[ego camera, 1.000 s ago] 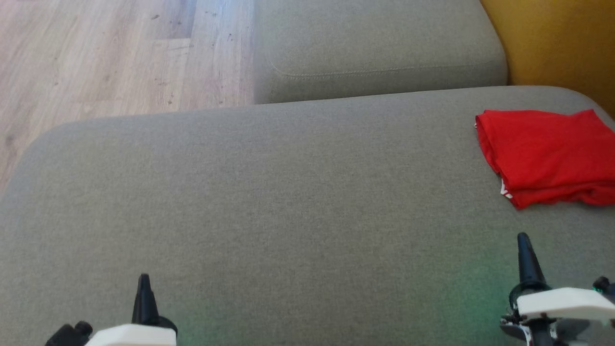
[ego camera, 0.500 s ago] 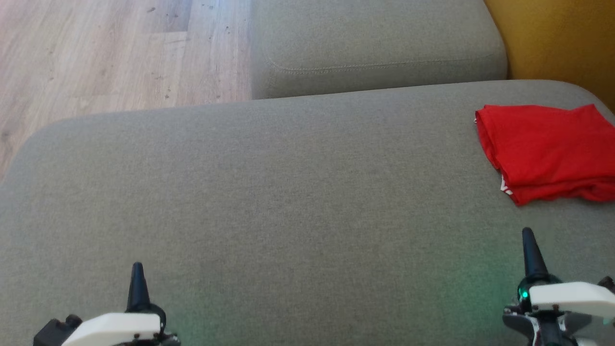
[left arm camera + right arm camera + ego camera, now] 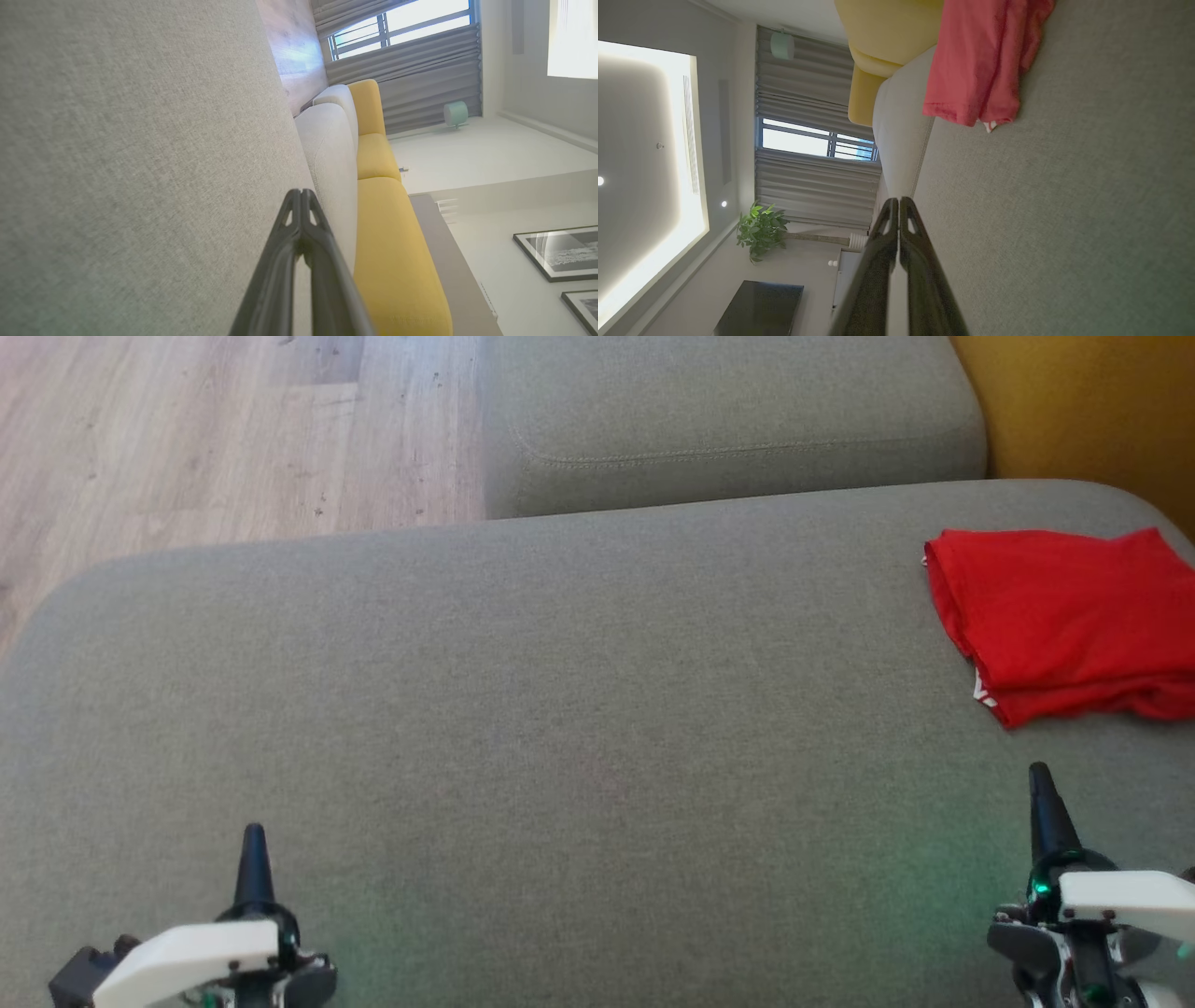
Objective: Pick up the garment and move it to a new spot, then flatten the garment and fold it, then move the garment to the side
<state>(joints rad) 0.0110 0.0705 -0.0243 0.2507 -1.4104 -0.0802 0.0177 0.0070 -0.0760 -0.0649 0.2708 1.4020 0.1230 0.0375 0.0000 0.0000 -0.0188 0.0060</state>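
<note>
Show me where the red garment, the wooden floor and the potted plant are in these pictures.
red garment (image 3: 1064, 616), head view, middle of its folded top layer.
wooden floor (image 3: 187, 439), head view, bare planks at the upper left.
potted plant (image 3: 759, 228), right wrist view, middle of its leaves.

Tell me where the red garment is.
Head view: the red garment lies at the far right of the grey cushion, beyond the right gripper, near the yellow upholstery.
</note>
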